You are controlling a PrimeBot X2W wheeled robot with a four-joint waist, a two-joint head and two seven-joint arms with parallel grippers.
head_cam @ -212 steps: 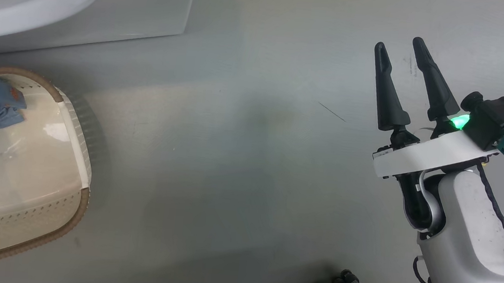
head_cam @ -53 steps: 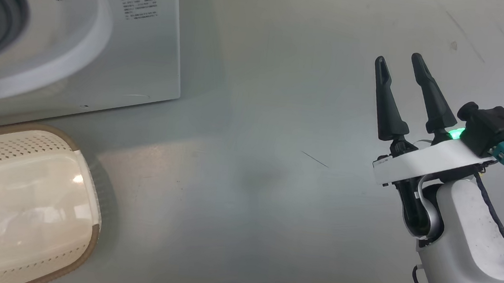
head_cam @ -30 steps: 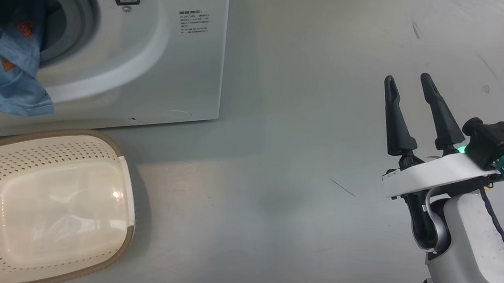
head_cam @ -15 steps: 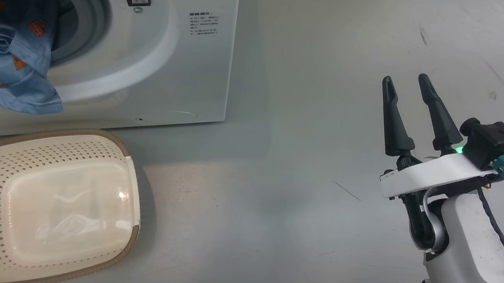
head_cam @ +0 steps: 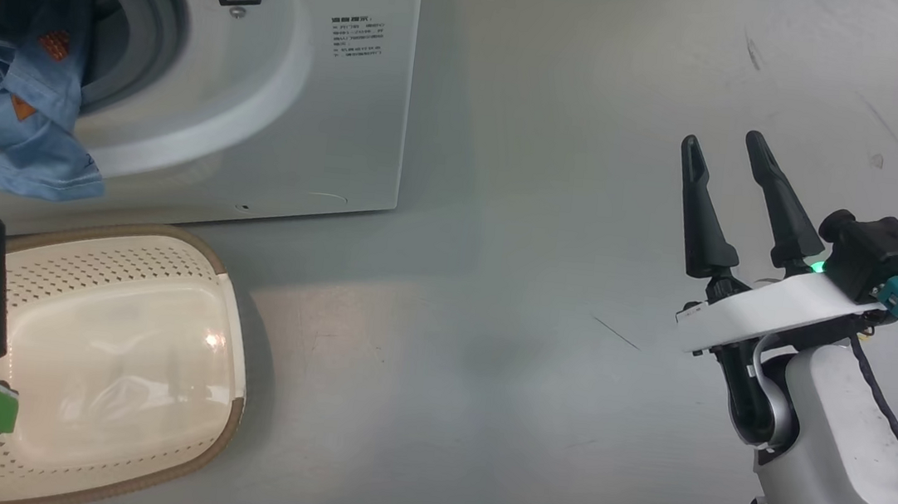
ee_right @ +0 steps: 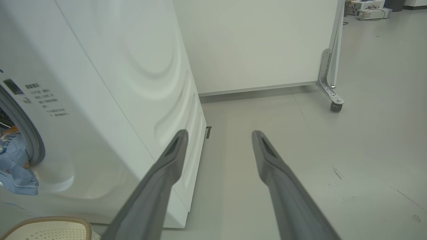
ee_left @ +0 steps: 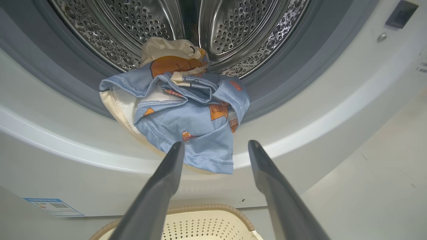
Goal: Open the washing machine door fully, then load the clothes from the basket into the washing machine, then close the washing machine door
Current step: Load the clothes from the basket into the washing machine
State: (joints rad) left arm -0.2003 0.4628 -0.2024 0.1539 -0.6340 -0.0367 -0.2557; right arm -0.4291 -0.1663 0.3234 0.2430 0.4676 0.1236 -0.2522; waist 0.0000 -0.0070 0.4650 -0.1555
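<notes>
A smooth grey floor (head_cam: 491,331) is spread before the white washing machine (head_cam: 328,131), and a white partition panel (ee_right: 253,43) on a caster (ee_right: 335,106) is seen behind it. The loading step is judged to be in hand and nearly done. The clothes (ee_left: 186,113) are bunched at the mouth of the perforated steel drum (ee_left: 233,26). The cream piece is tucked inward, while the blue hem is draped over the grey seal (ee_left: 300,56) and the white front lip. The basket (head_cam: 123,259) is set on the floor just below the opening, its glossy bottom bare.

The left gripper (ee_left: 216,143) is held spread and grasps nothing, aimed at the hanging hem. The right gripper (head_cam: 722,139) is likewise spread and unladen, well apart over bare floor.

The bundle probably needs to be pushed deeper, past the seal, before the door is swung shut. Otherwise fabric may be trapped at the lip. The basket beneath the opening may crowd a low approach.
</notes>
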